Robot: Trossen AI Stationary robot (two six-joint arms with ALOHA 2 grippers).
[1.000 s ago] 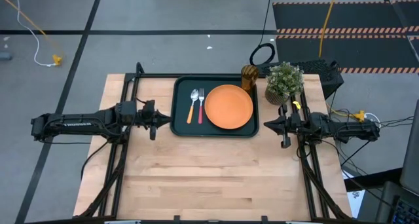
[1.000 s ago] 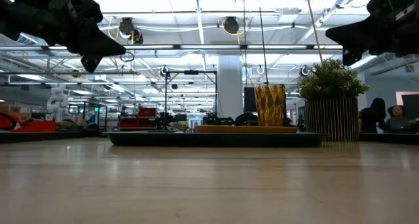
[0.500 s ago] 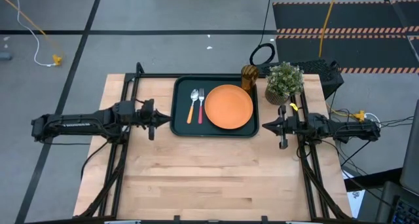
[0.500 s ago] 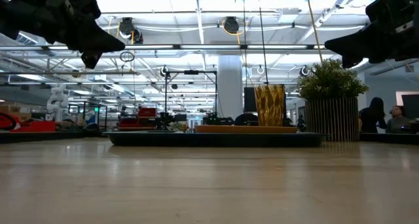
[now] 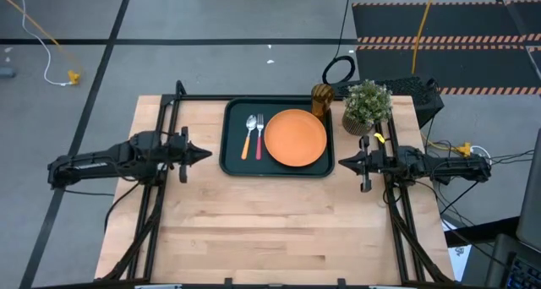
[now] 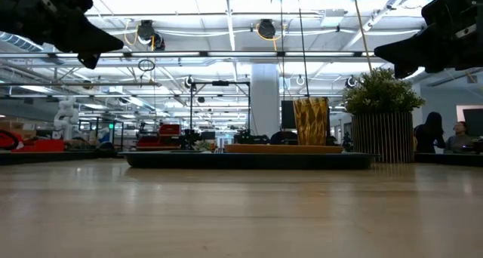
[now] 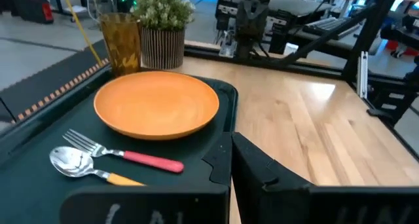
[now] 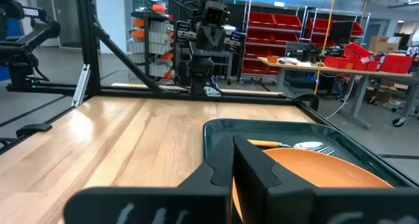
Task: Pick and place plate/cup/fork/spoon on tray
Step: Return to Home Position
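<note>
The left gripper (image 5: 201, 154), fingers pressed together and holding nothing, hangs raised above the table (image 5: 270, 230), pointing at the left rim of the tray (image 5: 237, 166) from a short way off. Its arm lies low and folded, reaching back past the table's left edge. The right gripper (image 5: 341, 162), likewise closed and empty, points at the tray's right rim from just beside it. On the dark green tray, the orange plate (image 5: 296, 138) sits right of centre. The fork (image 5: 259, 135) lies just left of it and the spoon (image 5: 249, 135) left of the fork, their handles toward the near edge. The amber cup (image 5: 321, 97) stands at the tray's far right corner, beside a potted plant (image 5: 366, 106)
</note>
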